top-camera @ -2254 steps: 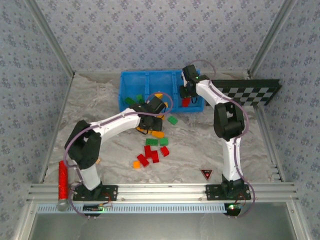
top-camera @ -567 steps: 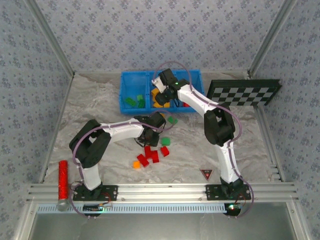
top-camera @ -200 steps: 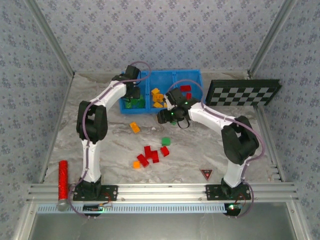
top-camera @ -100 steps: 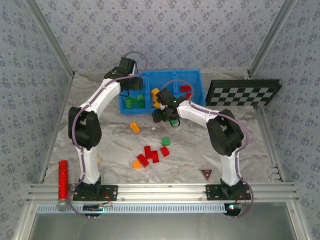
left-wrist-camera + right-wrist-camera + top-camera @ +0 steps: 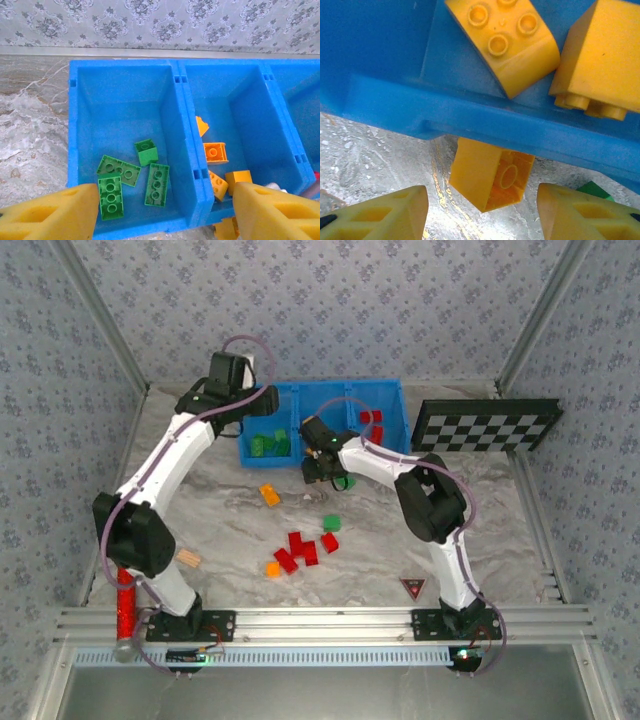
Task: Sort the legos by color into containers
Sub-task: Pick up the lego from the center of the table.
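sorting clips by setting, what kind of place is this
Probably a robot lab test cell, not a real room: wallpaper panels stand in a metal frame, the left arm and right arm are bolted to a rail, and a checkerboard, likely for camera calibration, sits back right.

Blue bin [image 5: 186, 150], 3 compartments: L holds 4 green bricks [image 5: 156, 184] studs down, mid orange-yellow bricks [image 5: 215, 152], R red bricks [image 5: 371, 418]. Loose in front: red cluster [image 5: 300, 548], 2 green bricks [image 5: 332, 523], 2 orange bricks [image 5: 269, 495], + an orange brick [image 5: 490, 172] on its side just beside the bin's front wall.
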`<action>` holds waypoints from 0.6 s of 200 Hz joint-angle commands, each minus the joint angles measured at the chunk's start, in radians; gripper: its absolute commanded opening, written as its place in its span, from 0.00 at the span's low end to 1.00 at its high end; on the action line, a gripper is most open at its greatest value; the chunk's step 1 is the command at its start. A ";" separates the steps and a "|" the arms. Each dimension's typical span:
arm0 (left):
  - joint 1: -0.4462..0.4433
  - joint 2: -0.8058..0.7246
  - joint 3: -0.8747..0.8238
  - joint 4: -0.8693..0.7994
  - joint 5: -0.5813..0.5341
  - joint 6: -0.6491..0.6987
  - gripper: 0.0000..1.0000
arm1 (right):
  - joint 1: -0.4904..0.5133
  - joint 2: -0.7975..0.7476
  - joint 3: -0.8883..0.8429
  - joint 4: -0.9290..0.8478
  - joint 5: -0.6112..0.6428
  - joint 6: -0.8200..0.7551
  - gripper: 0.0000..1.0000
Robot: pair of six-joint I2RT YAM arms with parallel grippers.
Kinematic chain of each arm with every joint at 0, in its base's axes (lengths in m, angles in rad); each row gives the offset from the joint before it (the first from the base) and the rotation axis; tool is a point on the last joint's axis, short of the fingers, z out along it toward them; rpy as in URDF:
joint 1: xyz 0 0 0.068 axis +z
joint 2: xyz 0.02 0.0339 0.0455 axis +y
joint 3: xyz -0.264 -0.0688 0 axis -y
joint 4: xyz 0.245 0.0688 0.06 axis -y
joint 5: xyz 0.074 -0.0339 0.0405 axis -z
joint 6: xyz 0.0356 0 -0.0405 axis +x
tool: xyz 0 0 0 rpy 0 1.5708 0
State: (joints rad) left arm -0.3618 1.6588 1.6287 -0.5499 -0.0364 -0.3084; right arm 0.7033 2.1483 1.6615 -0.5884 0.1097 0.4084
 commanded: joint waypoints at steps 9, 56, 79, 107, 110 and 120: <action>-0.004 -0.102 -0.064 0.017 0.020 -0.024 0.72 | 0.011 0.044 0.040 -0.068 0.059 0.036 0.58; -0.008 -0.211 -0.189 0.022 0.020 -0.062 0.72 | 0.013 0.079 0.071 -0.066 0.074 0.051 0.55; -0.008 -0.235 -0.227 0.016 0.018 -0.076 0.72 | 0.011 0.099 0.092 -0.072 0.072 0.052 0.49; -0.009 -0.256 -0.265 0.010 0.023 -0.086 0.72 | 0.008 0.108 0.098 -0.082 0.072 0.051 0.38; -0.009 -0.258 -0.268 0.010 0.023 -0.086 0.72 | 0.007 0.108 0.098 -0.083 0.071 0.050 0.37; -0.009 -0.264 -0.281 0.011 0.026 -0.087 0.72 | 0.008 0.104 0.092 -0.087 0.071 0.047 0.34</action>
State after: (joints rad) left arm -0.3626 1.4376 1.3708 -0.5457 -0.0292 -0.3771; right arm 0.7158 2.2192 1.7420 -0.6418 0.1650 0.4484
